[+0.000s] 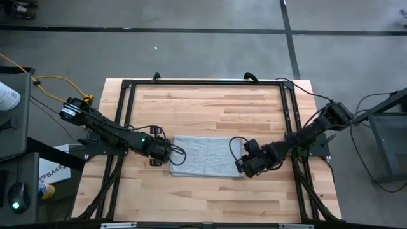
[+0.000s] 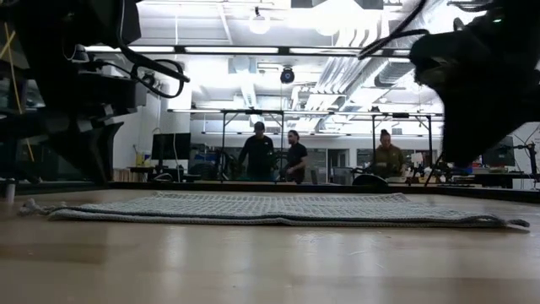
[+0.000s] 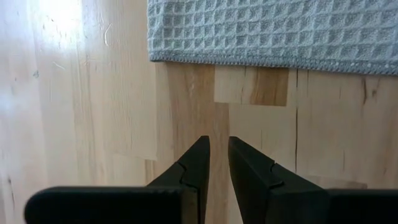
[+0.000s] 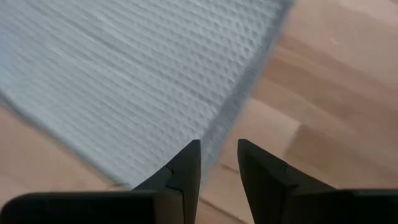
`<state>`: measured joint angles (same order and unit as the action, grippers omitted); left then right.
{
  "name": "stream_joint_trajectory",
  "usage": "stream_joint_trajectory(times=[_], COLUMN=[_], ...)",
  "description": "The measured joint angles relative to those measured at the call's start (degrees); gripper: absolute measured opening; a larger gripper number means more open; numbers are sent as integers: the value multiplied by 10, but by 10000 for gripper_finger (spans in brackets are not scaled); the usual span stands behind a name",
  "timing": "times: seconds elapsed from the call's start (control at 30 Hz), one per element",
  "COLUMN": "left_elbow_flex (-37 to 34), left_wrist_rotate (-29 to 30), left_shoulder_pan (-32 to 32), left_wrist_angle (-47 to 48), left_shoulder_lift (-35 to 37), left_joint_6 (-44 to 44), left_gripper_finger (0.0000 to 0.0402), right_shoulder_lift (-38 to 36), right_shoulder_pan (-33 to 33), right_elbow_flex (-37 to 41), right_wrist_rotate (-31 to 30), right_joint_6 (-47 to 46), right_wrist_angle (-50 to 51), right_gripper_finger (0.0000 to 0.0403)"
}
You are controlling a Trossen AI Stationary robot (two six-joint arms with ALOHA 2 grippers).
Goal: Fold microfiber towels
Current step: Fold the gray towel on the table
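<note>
Thin grey-blue waffle-weave microfiber towel [image 1: 205, 156] lies flat at the centre of the pale wooden butcher-block tabletop [image 1: 210, 108], bare wood around all edges. Left gripper [image 1: 170, 153] sits just off the towel's left edge, fingers slightly parted, grasping nothing. Right gripper [image 1: 241, 164] hovers over the towel's right edge, fingers slightly apart, empty.

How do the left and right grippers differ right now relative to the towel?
The left gripper sits off the towel, over bare wood short of its hem; the right gripper hangs over the towel's edge. The left fingers stand nearly together, while the right fingers show a wider gap. Both hold nothing and sit low at opposite ends.
</note>
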<state>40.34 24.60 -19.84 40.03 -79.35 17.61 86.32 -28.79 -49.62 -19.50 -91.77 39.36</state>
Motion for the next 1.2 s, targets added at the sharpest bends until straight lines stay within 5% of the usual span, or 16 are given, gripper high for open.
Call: stream_joint_trajectory(times=[0.43,1.2], left_elbow_flex=[0,26], left_wrist_rotate=[-26,-47], left_shoulder_pan=[0,0], left_wrist_angle=[6,5], left_shoulder_lift=[0,0], left_joint_6=[-8,-8], left_gripper_finger=[58,58], right_shoulder_lift=[-4,-20], right_shoulder_pan=[-55,-80], right_elbow_flex=[115,265], right_wrist_rotate=[-27,-95], right_joint_6=[-116,-134], right_wrist_angle=[-164,-449], right_gripper_finger=[101,101])
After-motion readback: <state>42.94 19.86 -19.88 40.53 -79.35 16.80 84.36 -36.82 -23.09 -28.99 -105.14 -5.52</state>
